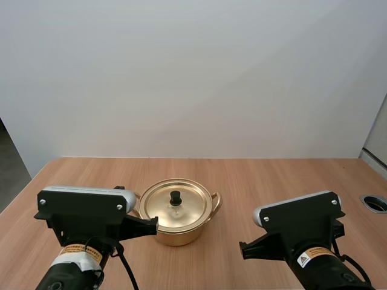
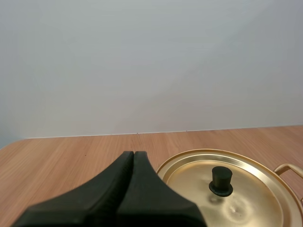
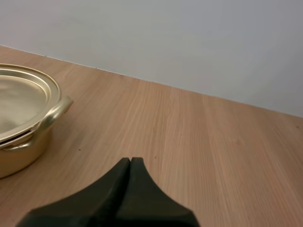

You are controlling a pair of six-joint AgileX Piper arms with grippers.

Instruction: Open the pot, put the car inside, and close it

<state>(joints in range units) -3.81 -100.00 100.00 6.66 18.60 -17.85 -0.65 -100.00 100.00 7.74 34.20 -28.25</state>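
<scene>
Starting at the lower left of the high view, the left arm [image 1: 84,211] sits low over the light wooden table [image 1: 272,181]. Its black front end reaches right up beside the pot's left wall, and I cannot tell whether it touches. On its own wrist camera the left gripper [image 2: 134,153] is fully closed. The two black fingers are pressed together into one dark wedge with nothing between them, the tip close to the pot's rim.

On to lower centre: the shiny golden metal pot [image 1: 181,234] stands upright on the table between the two arms, nearer the left one. Its round golden lid [image 1: 160,208] is on and seated flat within the rim, with a small black knob [image 1: 176,197] upright at its middle. A looped golden handle [image 1: 216,201] juts out on the right side.

Lower right now: the right arm [image 1: 299,220] is parked well apart from the pot. The right gripper [image 3: 131,160] is closed as well, fingers together and empty, over bare wood, with that handle ahead and clear of the tips.

At the far right edge there is a round metal-ringed hole [image 1: 375,203] in the tabletop.
</scene>
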